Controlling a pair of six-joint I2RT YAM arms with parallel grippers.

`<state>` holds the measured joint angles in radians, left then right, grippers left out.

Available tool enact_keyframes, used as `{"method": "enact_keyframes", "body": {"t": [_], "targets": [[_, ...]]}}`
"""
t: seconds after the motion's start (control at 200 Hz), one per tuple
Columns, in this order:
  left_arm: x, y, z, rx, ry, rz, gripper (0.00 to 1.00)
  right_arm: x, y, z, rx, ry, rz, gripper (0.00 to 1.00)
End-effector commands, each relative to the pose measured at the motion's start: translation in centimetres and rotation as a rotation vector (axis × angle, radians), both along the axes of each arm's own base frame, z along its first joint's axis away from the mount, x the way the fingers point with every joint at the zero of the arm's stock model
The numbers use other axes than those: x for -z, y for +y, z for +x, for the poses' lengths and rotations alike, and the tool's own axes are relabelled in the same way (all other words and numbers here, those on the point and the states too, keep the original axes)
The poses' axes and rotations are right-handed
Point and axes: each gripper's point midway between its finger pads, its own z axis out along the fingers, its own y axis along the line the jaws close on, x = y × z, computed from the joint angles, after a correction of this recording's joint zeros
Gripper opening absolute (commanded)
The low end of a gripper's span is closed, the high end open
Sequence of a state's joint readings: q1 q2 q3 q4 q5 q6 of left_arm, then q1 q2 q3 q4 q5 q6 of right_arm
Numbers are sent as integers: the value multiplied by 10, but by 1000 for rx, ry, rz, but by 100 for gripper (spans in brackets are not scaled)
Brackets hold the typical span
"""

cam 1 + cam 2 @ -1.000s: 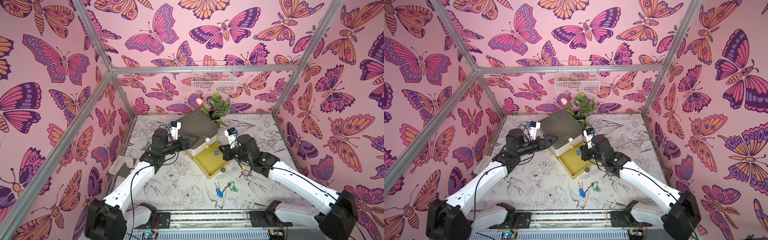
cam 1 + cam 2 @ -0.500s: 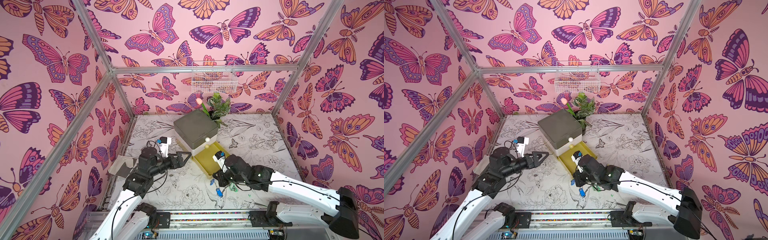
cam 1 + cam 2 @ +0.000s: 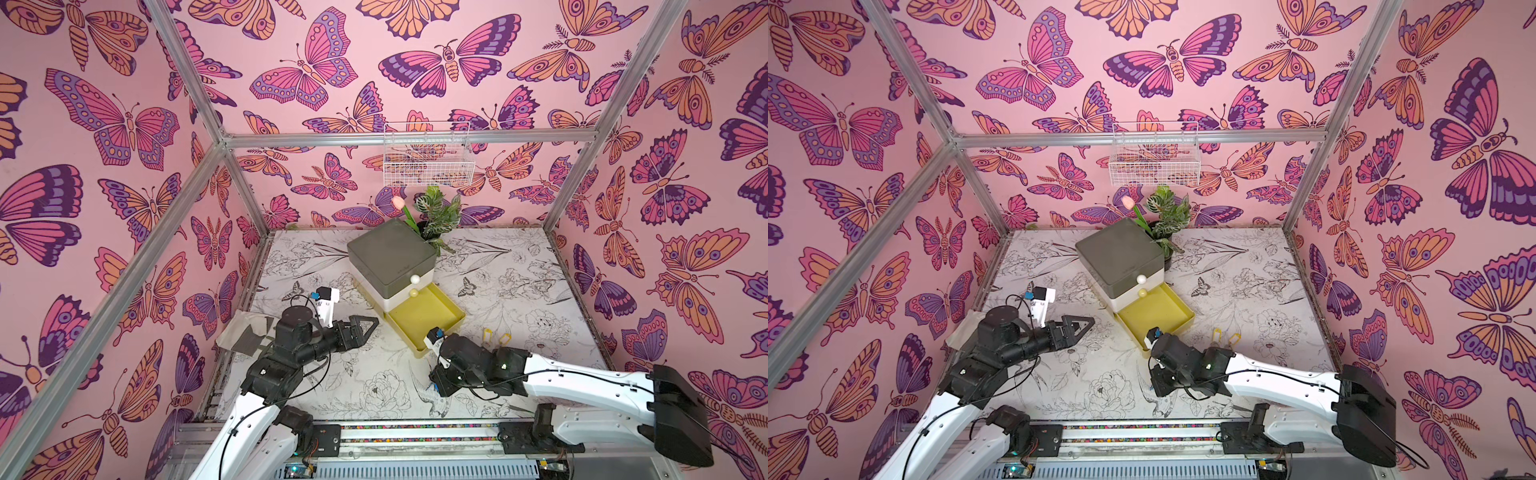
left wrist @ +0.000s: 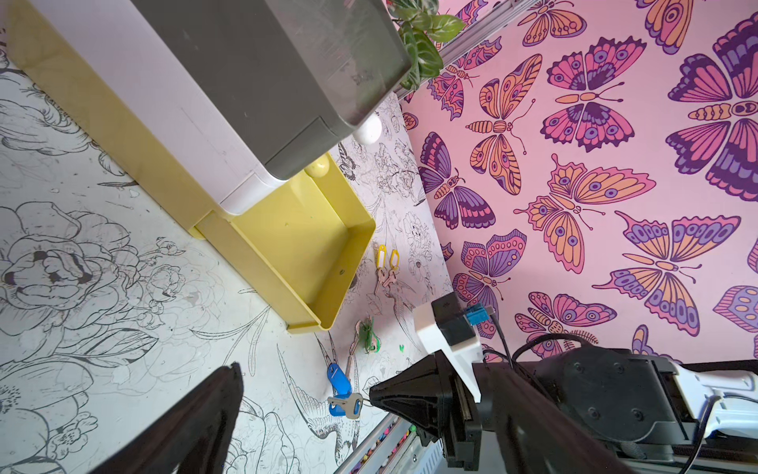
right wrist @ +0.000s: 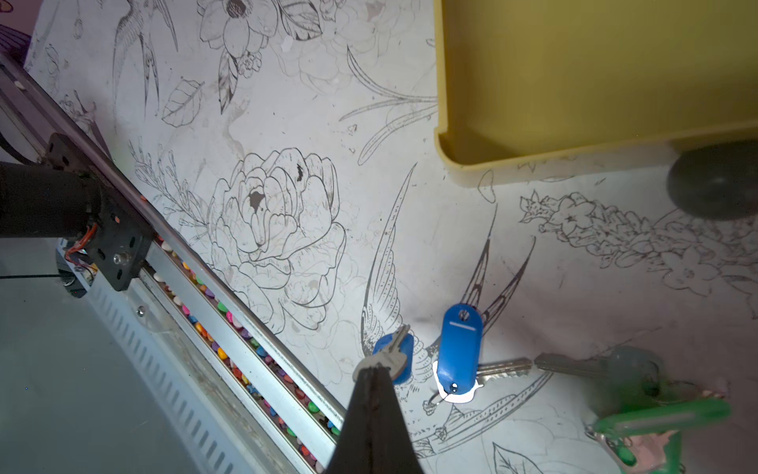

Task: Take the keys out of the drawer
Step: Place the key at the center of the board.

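Pink butterfly wallpaper (image 3: pixel 124 124) closes in a table (image 3: pixel 332 374) printed with inked flowers. Toward the back stands a small chest (image 3: pixel 390 253), grey on top and white below, with its yellow drawer (image 3: pixel 419 318) pulled out at the bottom and bare inside.

All the keys lie outside the drawer, on the table. Two yellow-tagged keys (image 4: pixel 382 256) sit side by side just past the drawer's front corner, on the right arm's side. Nearer the front rail (image 5: pixel 246 312) lie the green-tagged keys (image 5: pixel 656 418) and, beside them, a blue-tagged key (image 5: pixel 459 344) with its tag flat on the print.

The right gripper (image 5: pixel 371 371) is clenched, its tips pinching the head of a second blue-tagged key (image 5: pixel 389 355), just beside the first (whether this one touches the table I cannot tell).

The left gripper (image 3: pixel 374 322) is released, its fingers spread wide with nothing between them. It hangs over the table on the left arm's side of the chest, pointing toward the drawer and well apart from every key.
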<state>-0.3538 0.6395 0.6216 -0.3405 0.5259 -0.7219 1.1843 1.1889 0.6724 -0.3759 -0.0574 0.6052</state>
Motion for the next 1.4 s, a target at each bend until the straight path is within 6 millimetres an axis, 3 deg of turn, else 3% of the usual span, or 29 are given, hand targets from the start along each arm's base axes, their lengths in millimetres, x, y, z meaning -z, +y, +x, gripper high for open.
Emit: {"method": "enact_keyframes", "body": {"t": [0.0,0.551,0.696,0.806,1.061,1.167,1.267,1.397], "targets": [[12,3,-4,-3,17,21,100,3,9,-5,-8,13,15,0],[19,6,-9,-3,30,42,100,26,37,-7,-71,42,-29,0],[20,7,-9,-8,29,49,100,24,39,-4,-75,30,-42,14],[18,9,-6,-17,18,55,100,17,38,-2,-80,12,-52,30],[-2,11,12,-30,-34,95,100,-28,34,8,-62,-61,-30,38],[-11,7,26,-21,-53,108,99,-48,28,14,-36,-108,-17,47],[-17,3,36,-16,-69,106,100,-54,23,16,-22,-125,-5,48],[-16,2,40,-20,-73,104,100,-47,18,10,-33,-100,-4,48]]}}
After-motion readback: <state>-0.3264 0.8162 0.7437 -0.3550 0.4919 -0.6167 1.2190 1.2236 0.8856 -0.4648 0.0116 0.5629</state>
